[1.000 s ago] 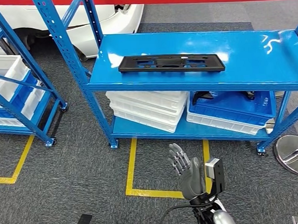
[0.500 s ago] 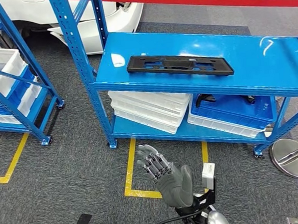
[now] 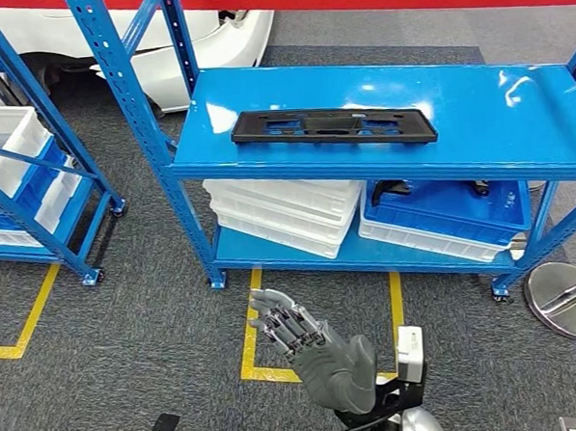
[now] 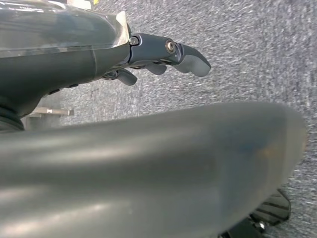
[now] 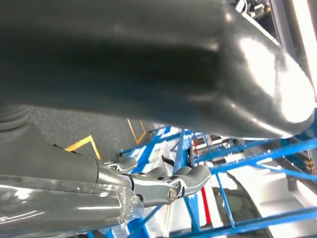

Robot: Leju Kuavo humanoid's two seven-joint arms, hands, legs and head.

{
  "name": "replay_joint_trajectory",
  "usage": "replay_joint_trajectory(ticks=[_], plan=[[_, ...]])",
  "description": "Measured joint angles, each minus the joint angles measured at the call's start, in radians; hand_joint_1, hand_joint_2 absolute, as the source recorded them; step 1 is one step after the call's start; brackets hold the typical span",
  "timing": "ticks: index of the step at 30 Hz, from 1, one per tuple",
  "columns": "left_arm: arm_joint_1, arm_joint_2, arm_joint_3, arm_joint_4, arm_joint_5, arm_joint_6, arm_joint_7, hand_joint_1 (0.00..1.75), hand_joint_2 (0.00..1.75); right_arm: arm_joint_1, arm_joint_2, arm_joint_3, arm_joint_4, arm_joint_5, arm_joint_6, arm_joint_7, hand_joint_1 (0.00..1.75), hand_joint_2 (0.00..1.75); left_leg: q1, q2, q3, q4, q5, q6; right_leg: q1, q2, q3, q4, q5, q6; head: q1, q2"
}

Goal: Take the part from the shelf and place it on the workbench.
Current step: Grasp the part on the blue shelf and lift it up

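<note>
Blue shelf (image 3: pixel 483 99) on grey carpet (image 3: pixel 151 310) carries the black part (image 3: pixel 333 127); right hand (image 3: pixel 317 354) empty, fingers spread; left hand (image 4: pixel 164 52) empty too.

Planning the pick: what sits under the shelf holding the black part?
Under the top shelf: stacked white trays and a blue tray holding dark items, mostly hidden.

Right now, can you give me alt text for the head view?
A long flat black part lies on the blue shelf's top deck, untouched. The right hand is raised below it, fingers spread and holding nothing, above grey carpet with yellow floor tape.
</note>
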Motion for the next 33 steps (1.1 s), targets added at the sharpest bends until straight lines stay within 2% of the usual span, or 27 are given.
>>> replay_joint_trajectory(ticks=[1,2,4,5,6,7,9,11,12,14,15,16,17,18,19,21,22,24,26,27,28,30,31,32,33], plan=[[0.001,0.0,0.001,0.0,0.0,0.0,0.002,0.0,0.0,0.001,-0.001,0.003,0.0,-0.004,0.007,0.0,0.0,0.0,0.002,0.0,-0.014,0.028,-0.001,-0.004,0.0,0.0,0.0,0.0,-0.001,0.0,0.0,0.0],[0.001,0.0,0.003,0.0,0.0,0.0,0.004,0.0,0.0,0.001,-0.002,0.006,0.0,-0.008,0.015,0.0,0.0,0.0,0.005,0.0,-0.009,0.017,0.017,-0.006,-0.001,0.001,0.001,0.001,-0.001,0.002,0.0,0.0],[-0.001,0.0,0.005,0.0,-0.001,0.002,0.008,0.0,0.0,0.001,-0.003,0.01,0.0,-0.015,0.028,-0.001,0.0,0.0,0.011,0.002,0.045,-0.101,0.087,-0.012,-0.005,0.003,0.004,0.007,-0.007,0.01,0.0,0.0],[-0.002,0.0,0.005,0.0,-0.001,0.002,0.009,0.0,0.0,0.0,-0.003,0.012,-0.001,-0.018,0.034,-0.001,0.0,0.0,0.012,0.002,0.074,-0.163,0.111,-0.012,-0.004,0.005,0.004,0.013,-0.012,0.016,-0.001,0.0],[-0.003,0.0,0.005,0.0,-0.001,0.002,0.01,0.0,0.0,0.0,-0.003,0.012,-0.002,-0.02,0.039,-0.001,0.0,0.0,0.011,0.002,0.094,-0.206,0.123,-0.009,-0.003,0.006,0.002,0.018,-0.015,0.023,-0.002,0.0],[-0.003,0.0,0.005,0.001,-0.002,0.002,0.011,0.0,0.0,0.0,-0.004,0.013,-0.003,-0.022,0.044,-0.001,0.0,0.0,0.01,0.001,0.103,-0.223,0.123,-0.003,-0.001,0.006,0.001,0.021,-0.017,0.029,-0.002,0.0],[-0.002,0.0,0.006,0.001,-0.004,0.002,0.013,0.0,0.0,0.0,-0.005,0.016,-0.006,-0.024,0.05,-0.001,0.0,0.0,0.007,0.0,0.103,-0.225,0.12,0.013,-0.001,0.007,0.001,0.021,-0.017,0.036,-0.002,0.0],[-0.002,0.0,0.007,0.002,-0.009,0.003,0.014,0.0,0.0,-0.002,-0.006,0.018,-0.008,-0.025,0.055,-0.001,0.0,0.0,0.008,0.0,0.106,-0.227,0.121,0.027,-0.004,0.006,-0.005,0.042,-0.034,0.044,-0.001,0.0],[-0.003,0.0,0.007,0.002,-0.011,0.003,0.014,0.0,0.0,-0.004,-0.007,0.019,-0.009,-0.025,0.056,-0.001,0.0,0.0,0.009,0.0,0.107,-0.229,0.121,0.032,-0.005,0.005,-0.021,0.078,-0.056,0.048,0.0,0.0],[-0.004,0.0,0.007,0.002,-0.014,0.002,0.014,0.0,0.0,-0.005,-0.008,0.022,-0.01,-0.025,0.059,-0.001,0.0,0.0,0.008,0.0,0.109,-0.229,0.119,0.039,-0.005,0.005,-0.086,0.212,-0.118,0.055,0.001,0.0],[-0.003,0.0,0.007,0.002,-0.014,0.002,0.014,0.0,0.0,-0.004,-0.01,0.023,-0.01,-0.025,0.059,-0.001,0.0,0.0,0.006,0.001,0.109,-0.228,0.118,0.04,-0.005,0.005,-0.121,0.277,-0.139,0.055,0.0,0.0],[-0.003,0.0,0.007,0.002,-0.014,0.002,0.014,0.0,0.0,-0.004,-0.011,0.025,-0.009,-0.025,0.06,-0.001,0.0,0.0,0.005,0.0,0.111,-0.228,0.116,0.042,-0.005,0.005,-0.145,0.317,-0.144,0.054,0.0,0.0],[-0.002,0.0,0.007,0.002,-0.014,0.003,0.014,0.0,0.0,-0.004,-0.013,0.027,-0.009,-0.025,0.06,-0.001,0.0,0.0,0.002,0.0,0.114,-0.228,0.114,0.044,-0.005,0.005,-0.149,0.316,-0.127,0.051,0.0,0.0],[-0.002,0.0,0.007,0.002,-0.014,0.003,0.014,0.0,0.0,-0.005,-0.014,0.028,-0.009,-0.025,0.06,-0.001,0.0,0.0,0.0,-0.002,0.119,-0.228,0.11,0.045,-0.003,0.005,-0.134,0.273,-0.092,0.045,0.0,0.0],[-0.002,0.0,0.007,0.002,-0.014,0.003,0.014,0.0,0.0,-0.006,-0.014,0.029,-0.009,-0.025,0.06,-0.001,0.0,0.0,-0.002,-0.003,0.125,-0.229,0.106,0.045,0.0,0.005,-0.105,0.203,-0.049,0.037,0.0,0.0],[-0.003,-0.002,0.008,0.003,-0.014,0.003,0.014,0.0,0.0,-0.009,-0.016,0.031,-0.009,-0.025,0.062,-0.001,0.0,0.0,-0.003,-0.004,0.132,-0.23,0.099,0.04,0.008,0.005,-0.052,0.083,0.003,0.017,-0.002,0.0],[-0.003,-0.003,0.008,0.003,-0.013,0.003,0.014,0.0,0.0,-0.01,-0.017,0.032,-0.009,-0.025,0.063,-0.001,0.0,0.0,-0.002,-0.004,0.131,-0.231,0.097,0.036,0.013,0.005,-0.039,0.053,0.008,0.009,-0.003,0.0],[-0.004,-0.005,0.01,0.004,-0.013,0.002,0.015,0.0,0.0,-0.011,-0.018,0.034,-0.01,-0.025,0.066,0.0,0.0,0.0,0.0,-0.002,0.13,-0.235,0.094,0.025,0.019,0.005,-0.034,0.036,0.0,0.002,-0.005,0.0],[-0.005,-0.006,0.011,0.005,-0.013,0.003,0.015,0.0,0.0,-0.012,-0.019,0.035,-0.01,-0.026,0.067,0.0,0.0,0.0,0.0,0.0,0.131,-0.228,0.084,0.015,0.014,0.004,-0.021,0.018,-0.002,-0.002,-0.005,0.0],[-0.006,-0.006,0.012,0.005,-0.013,0.003,0.016,0.0,0.0,-0.013,-0.019,0.036,-0.01,-0.027,0.068,0.0,0.0,0.0,0.0,0.0,0.122,-0.205,0.071,0.012,0.011,0.003,-0.013,0.009,-0.003,-0.004,-0.006,0.0],[-0.007,-0.006,0.012,0.005,-0.013,0.003,0.015,0.0,0.0,-0.014,-0.019,0.037,-0.011,-0.027,0.069,0.0,0.0,0.0,0.0,0.0,0.099,-0.159,0.05,0.009,0.008,0.002,-0.004,0.003,-0.005,-0.006,-0.006,0.0],[-0.004,-0.006,0.014,0.005,-0.013,0.003,0.015,0.0,0.0,-0.015,-0.019,0.038,-0.01,-0.027,0.07,0.0,0.0,0.0,0.001,0.0,0.025,-0.028,0.005,0.002,0.008,0.002,0.008,0.001,-0.017,-0.009,-0.007,0.0],[-0.002,-0.006,0.014,0.005,-0.013,0.003,0.016,0.0,0.0,-0.015,-0.019,0.039,-0.009,-0.027,0.07,0.0,0.0,0.0,0.002,0.0,-0.007,0.021,-0.001,-0.001,0.007,0.002,0.017,0.001,-0.024,-0.009,-0.007,0.0],[0.0,-0.006,0.015,0.005,-0.013,0.003,0.016,0.0,0.0,-0.014,-0.019,0.039,-0.008,-0.027,0.071,0.0,0.0,0.0,0.002,0.001,-0.025,0.037,0.012,-0.004,0.007,0.003,0.028,0.001,-0.032,-0.008,-0.007,0.0],[0.001,-0.006,0.015,0.005,-0.013,0.003,0.016,0.0,0.0,-0.014,-0.019,0.039,-0.007,-0.027,0.071,0.0,0.0,0.0,0.003,0.001,-0.023,0.014,0.047,-0.005,0.006,0.005,0.042,0.001,-0.042,-0.005,-0.007,0.0]])
